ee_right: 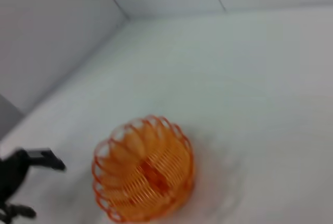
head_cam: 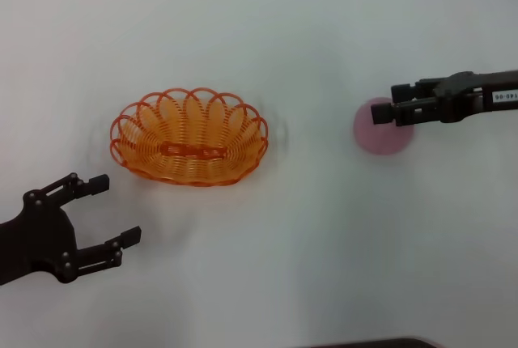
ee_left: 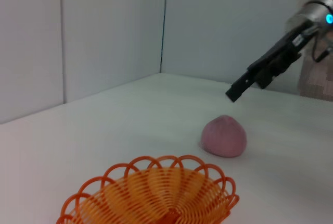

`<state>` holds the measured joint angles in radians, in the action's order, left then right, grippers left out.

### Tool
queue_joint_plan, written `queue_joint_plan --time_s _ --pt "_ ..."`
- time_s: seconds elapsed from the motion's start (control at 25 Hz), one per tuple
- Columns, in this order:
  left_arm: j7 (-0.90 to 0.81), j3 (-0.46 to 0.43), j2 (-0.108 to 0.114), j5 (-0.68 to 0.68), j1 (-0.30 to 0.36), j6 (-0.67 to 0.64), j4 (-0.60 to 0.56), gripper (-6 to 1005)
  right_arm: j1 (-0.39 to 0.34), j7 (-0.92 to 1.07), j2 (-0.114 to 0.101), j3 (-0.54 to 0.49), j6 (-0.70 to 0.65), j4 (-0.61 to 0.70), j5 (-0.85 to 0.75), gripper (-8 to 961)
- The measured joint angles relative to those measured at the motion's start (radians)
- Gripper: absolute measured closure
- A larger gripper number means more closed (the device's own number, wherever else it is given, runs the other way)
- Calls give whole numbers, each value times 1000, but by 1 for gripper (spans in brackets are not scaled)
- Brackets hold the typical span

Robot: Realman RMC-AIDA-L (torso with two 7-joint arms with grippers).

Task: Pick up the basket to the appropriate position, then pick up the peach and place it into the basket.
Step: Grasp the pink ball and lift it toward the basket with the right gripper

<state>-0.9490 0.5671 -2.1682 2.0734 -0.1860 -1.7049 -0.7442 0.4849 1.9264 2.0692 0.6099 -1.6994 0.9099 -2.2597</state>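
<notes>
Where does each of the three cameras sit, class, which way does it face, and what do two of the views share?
Head view: above, looking down on the table; both arms show, left pincer open near the basket, right pincer over the peach.
Left wrist view: low, facing across the basket to the peach; only the right pincer shows, above it.
Right wrist view: raised, facing the basket; the left pincer shows beyond.
Shared: the basket appears in all three.
</notes>
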Motion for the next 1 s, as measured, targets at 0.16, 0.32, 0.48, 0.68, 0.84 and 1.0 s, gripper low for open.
queue_joint_plan --time_s 0.16,0.32,0.48,0.68,0.84,1.0 --pt "0 5 1 4 -7 -2 -7 138 50 59 5 10 -11 72 -111 60" --pt "0 8 1 10 -7 0 -14 138 73 118 8 32 -4 137 -156 39" --pt "0 10 1 12 -7 0 -14 138 99 170 9 57 25 151 -239 10" --pt "0 22 0 15 -11 6 -22 138 117 205 13 114 50 153 -281 22" --pt "0 24 -1 18 -12 6 -26 138 128 230 16 166 69 160 -310 31" --pt "-1 24 -1 23 -11 7 -26 138 146 251 17 213 87 166 -361 41"
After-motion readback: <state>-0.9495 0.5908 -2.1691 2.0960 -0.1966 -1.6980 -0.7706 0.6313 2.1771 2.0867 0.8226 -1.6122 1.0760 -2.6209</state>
